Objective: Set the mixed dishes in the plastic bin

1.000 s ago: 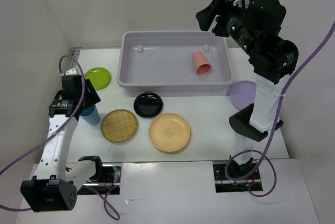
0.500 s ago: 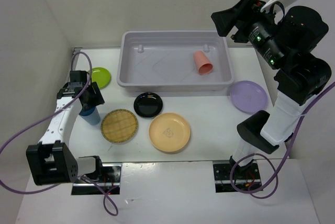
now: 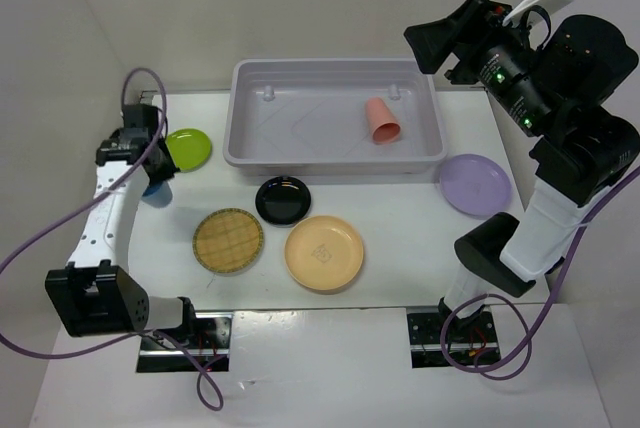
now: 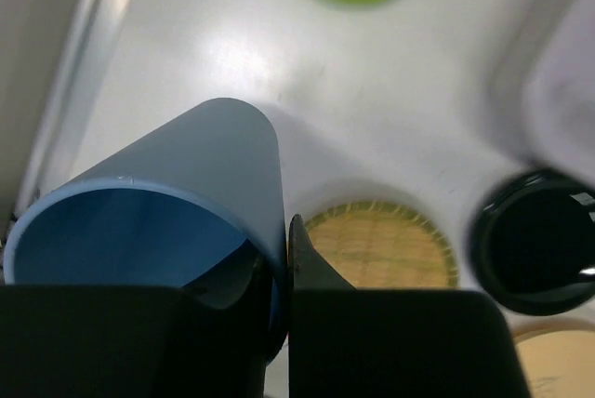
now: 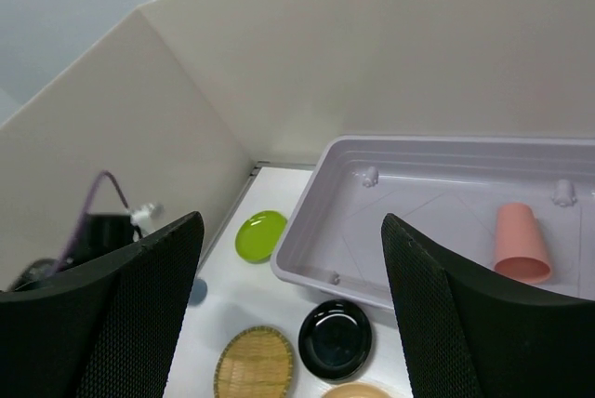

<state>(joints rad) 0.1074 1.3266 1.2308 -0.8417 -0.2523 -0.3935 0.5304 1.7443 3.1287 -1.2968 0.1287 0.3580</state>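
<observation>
Your left hand is clamped on the blue cup at the left edge of the tabletop. In the left wrist view one finger looks to sit inside the cup's mouth and the other presses the outer wall, with the open mouth turned toward the camera. From above, only a sliver of blue shows under the hand, just beside the lime green plate, which lies flat near the left end of the plastic bin.

Your right hand hangs high over the far right corner of the bin, its fingers spread wide apart and nothing between them.

The salmon-red cup lies on its side inside the bin, toward the right end, mouth pointing to the near wall. You have four other plates on the tabletop in front of the bin. The glossy black plate is just beside the near wall, and the tan woven-pattern plate and the peach-orange plate are closer to the arm bases. The lavender plate is off the bin's right near corner.
</observation>
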